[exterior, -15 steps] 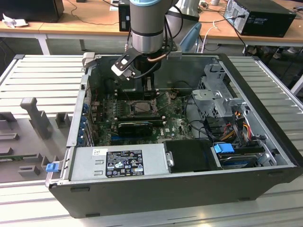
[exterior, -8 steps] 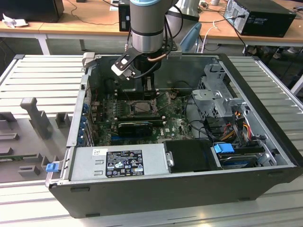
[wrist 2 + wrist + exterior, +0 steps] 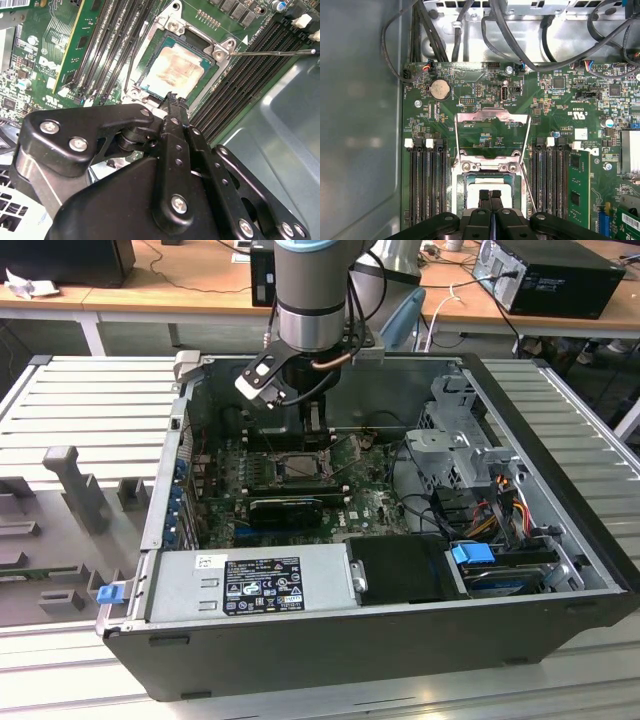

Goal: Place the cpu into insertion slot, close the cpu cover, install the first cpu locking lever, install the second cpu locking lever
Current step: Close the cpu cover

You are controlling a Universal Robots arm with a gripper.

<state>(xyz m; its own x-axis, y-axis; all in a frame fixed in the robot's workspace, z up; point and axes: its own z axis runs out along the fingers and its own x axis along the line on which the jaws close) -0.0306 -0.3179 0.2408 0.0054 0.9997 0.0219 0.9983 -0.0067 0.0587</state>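
- Cpu point(image 3: 175, 70) sat flat in the slot point(image 3: 466, 192), with its pale metal top facing up.
- The slot was set in the green board point(image 3: 470, 100), between two banks of black memory slots point(image 3: 427, 185), well in from the board's edges.
- The cover point(image 3: 492, 118) was open, swung back from the slot on the side away from the hand. The green board showed through its square window.
- A thin wire lever point(image 3: 526, 145) ran along one side of the slot and a second lever point(image 3: 454, 142) stuck out on the other. Neither was latched down.
- The hand point(image 3: 490, 196) hung over the cpu's near edge with its two black fingers point(image 3: 172, 130) pressed together and nothing between them. Whether the tips touched the chip could not be told.
- In the exterior view the arm point(image 3: 310, 300) came down into the open case point(image 3: 400, 640) near its far wall, over the slot.
- A green memory stick point(image 3: 579, 187) stood in the bank on one side of the slot. A round coin battery point(image 3: 440, 89) sat near a corner of the board.
- Black cables point(image 3: 520, 45) crossed the board's edge beyond the cover.
- A long black card point(image 3: 285, 508) lay across the board nearer the case's front wall. A grey power supply point(image 3: 250, 585) sat against that wall.
- The case rested on a slatted metal table point(image 3: 90, 390).
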